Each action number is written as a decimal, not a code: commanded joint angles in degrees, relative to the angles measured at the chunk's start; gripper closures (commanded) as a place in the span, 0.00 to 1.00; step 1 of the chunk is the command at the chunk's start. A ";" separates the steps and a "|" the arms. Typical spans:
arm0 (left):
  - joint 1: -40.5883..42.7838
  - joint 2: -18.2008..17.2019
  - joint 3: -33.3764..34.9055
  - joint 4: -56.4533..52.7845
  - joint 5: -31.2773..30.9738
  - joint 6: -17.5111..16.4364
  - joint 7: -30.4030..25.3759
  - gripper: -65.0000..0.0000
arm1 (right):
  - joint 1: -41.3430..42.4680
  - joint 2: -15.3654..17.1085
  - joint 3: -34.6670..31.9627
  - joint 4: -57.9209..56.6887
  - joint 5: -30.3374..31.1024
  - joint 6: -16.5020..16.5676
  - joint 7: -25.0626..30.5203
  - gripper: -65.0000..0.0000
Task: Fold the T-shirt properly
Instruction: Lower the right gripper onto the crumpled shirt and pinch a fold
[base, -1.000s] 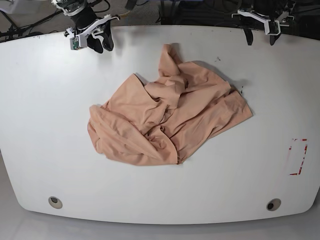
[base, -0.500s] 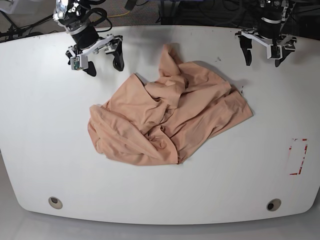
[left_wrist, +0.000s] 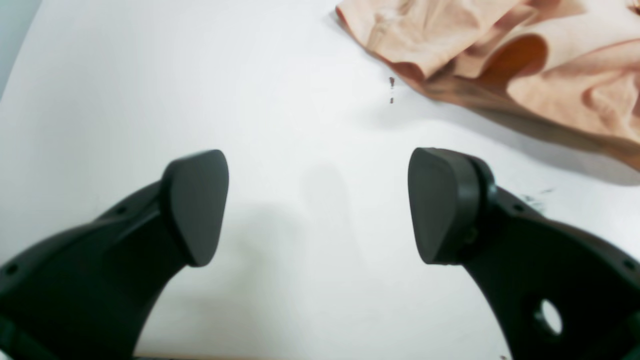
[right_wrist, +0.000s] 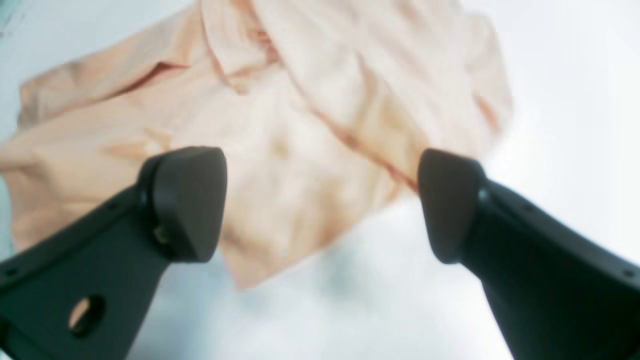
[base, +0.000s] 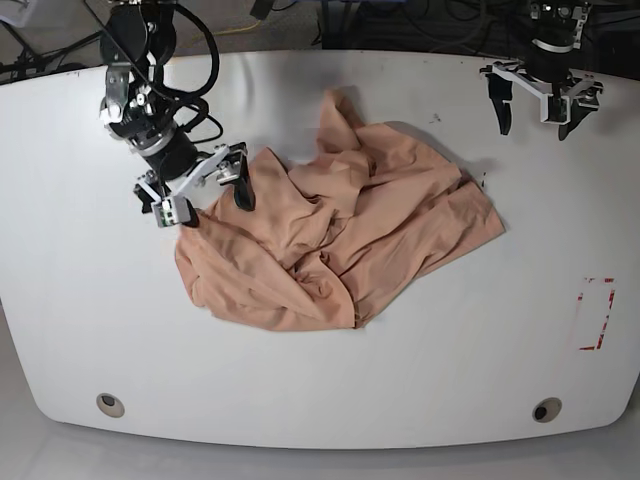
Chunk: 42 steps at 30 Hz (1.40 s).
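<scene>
The peach T-shirt (base: 340, 225) lies crumpled in a heap on the white table (base: 90, 300). My right gripper (base: 213, 200) is open high above the shirt's left edge; in the right wrist view (right_wrist: 320, 200) its jaws frame blurred shirt fabric (right_wrist: 300, 110) below them. My left gripper (base: 535, 117) is open over bare table at the back right, apart from the shirt. In the left wrist view (left_wrist: 317, 205) the shirt's edge (left_wrist: 500, 55) lies ahead and to the right of the open jaws.
A red-marked rectangle (base: 596, 313) is on the table's right side. Two round holes sit near the front edge, one left (base: 110, 404), one right (base: 546, 409). Small dark marks (left_wrist: 391, 90) dot the table near the shirt. Cables lie behind the back edge.
My right gripper has come forward from the back left corner to high above the shirt's left edge. My left gripper has come slightly forward at the back right. The shirt has not moved.
</scene>
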 joint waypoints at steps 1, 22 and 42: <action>0.42 -0.35 -0.44 0.99 0.03 0.16 -0.97 0.19 | 2.62 1.49 -1.08 -2.77 -0.92 -0.09 0.72 0.11; 1.30 -0.17 -1.93 0.99 0.12 0.16 -0.97 0.19 | 20.99 1.40 -9.35 -18.24 -6.54 0.09 0.80 0.12; -5.47 -0.35 -1.93 0.99 0.12 0.16 -0.97 0.19 | 24.16 0.61 -9.08 -26.24 -6.63 0.00 0.98 1.00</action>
